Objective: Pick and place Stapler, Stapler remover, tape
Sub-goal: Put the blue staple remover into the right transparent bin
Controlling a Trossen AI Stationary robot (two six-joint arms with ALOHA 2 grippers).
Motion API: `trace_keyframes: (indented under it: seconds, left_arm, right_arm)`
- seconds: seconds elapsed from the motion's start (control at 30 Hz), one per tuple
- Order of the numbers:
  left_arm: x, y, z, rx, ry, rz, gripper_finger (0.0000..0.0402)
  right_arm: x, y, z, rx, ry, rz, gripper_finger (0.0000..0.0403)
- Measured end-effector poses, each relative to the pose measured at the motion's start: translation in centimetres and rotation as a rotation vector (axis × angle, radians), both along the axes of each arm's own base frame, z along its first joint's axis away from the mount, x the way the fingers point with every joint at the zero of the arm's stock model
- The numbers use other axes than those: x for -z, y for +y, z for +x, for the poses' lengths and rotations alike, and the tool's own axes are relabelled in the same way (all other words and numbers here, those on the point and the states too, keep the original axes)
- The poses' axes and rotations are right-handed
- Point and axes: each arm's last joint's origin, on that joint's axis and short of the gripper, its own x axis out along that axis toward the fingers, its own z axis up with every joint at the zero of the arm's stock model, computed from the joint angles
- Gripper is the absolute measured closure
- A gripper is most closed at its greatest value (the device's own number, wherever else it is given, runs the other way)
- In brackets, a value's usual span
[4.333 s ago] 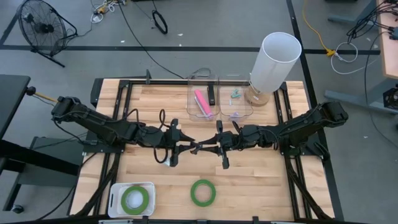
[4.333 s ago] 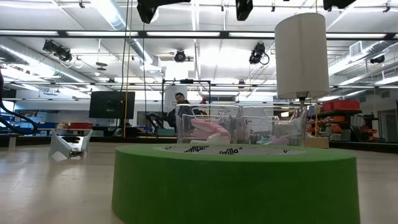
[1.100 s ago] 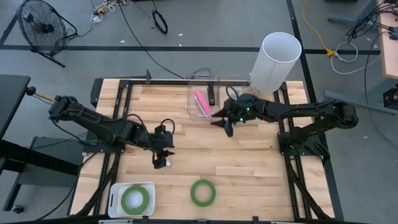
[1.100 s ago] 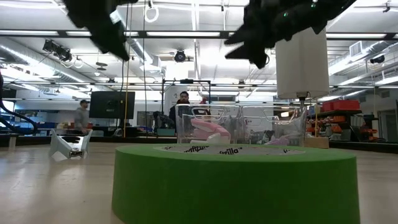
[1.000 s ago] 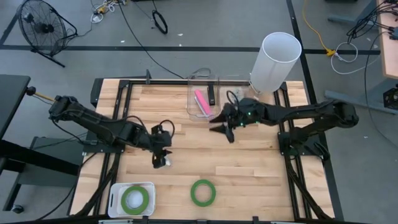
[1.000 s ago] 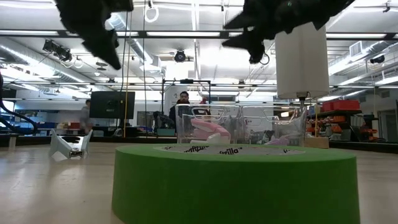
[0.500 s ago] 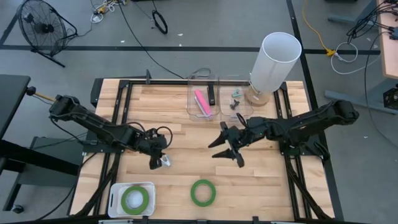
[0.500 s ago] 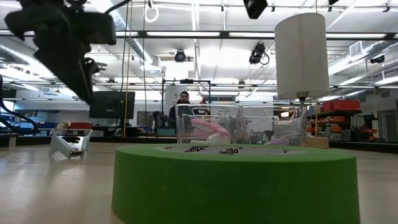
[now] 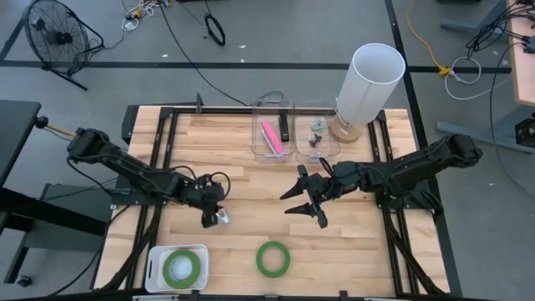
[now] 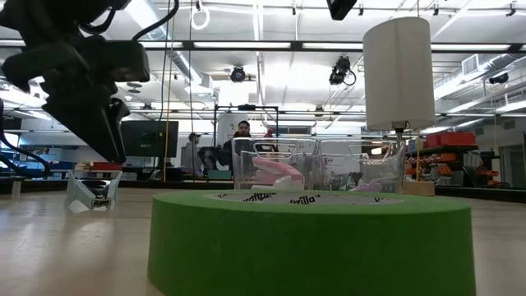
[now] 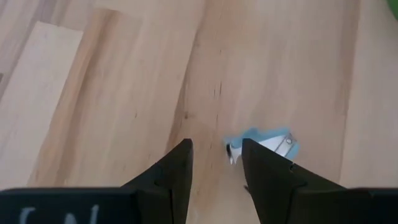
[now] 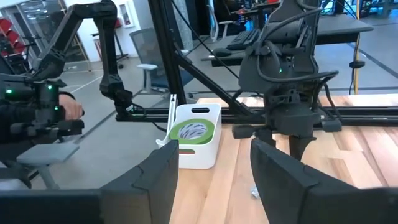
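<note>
A small white and light-blue staple remover [image 9: 222, 217] lies on the wooden table [image 9: 251, 171]. My left gripper [image 9: 209, 221] hangs open just above it and to its left; in the left wrist view the remover [image 11: 264, 142] shows beyond one fingertip, outside the gap. My right gripper [image 9: 303, 207] stands open over the table's middle, holding nothing. One green tape roll [image 9: 272, 258] lies flat near the front edge, and another [image 9: 181, 267] lies in a white tray. A pink stapler [image 9: 270, 136] lies in a clear bin.
Two clear bins [image 9: 294, 132] stand side by side at the far middle; the right one holds a grey staple remover [image 9: 317, 134]. A tall white cylinder [image 9: 368, 79] stands at the far right. The white tray [image 9: 155, 261] sits at the near left corner. People show beyond the table [image 10: 240, 136].
My right gripper has come away from the clear bins toward the table's middle and near edge, opening wider. My left gripper has come down and shifted a little toward the near left, over the staple remover, which has stayed where it was.
</note>
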Motion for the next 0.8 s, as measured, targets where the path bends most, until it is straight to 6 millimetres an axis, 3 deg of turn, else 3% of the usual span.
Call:
trace_keyframes:
  seconds: [0.33, 0.57, 0.7, 0.8]
  left_arm:
    - [2.5, -0.6, 1.3, 0.039, 0.049, -0.002, 0.0259]
    - [2.8, -1.0, 2.3, 0.109, -0.011, -0.009, 0.0261]
    - [2.7, -1.1, 2.4, 0.125, -0.022, -0.008, 0.0276]
    - [2.9, -1.1, 2.3, 0.117, -0.007, -0.006, 0.0308]
  right_arm:
    - [0.0, 0.0, 0.0, 0.0, 0.002, 0.0, 0.0206]
    - [0.0, 0.0, 0.0, 0.0, 0.002, -0.001, 0.0206]
    - [0.1, 0.0, 0.0, 0.001, 0.008, -0.003, 0.0206]
    - [0.1, 0.0, 0.0, 0.014, 0.012, -0.006, 0.0206]
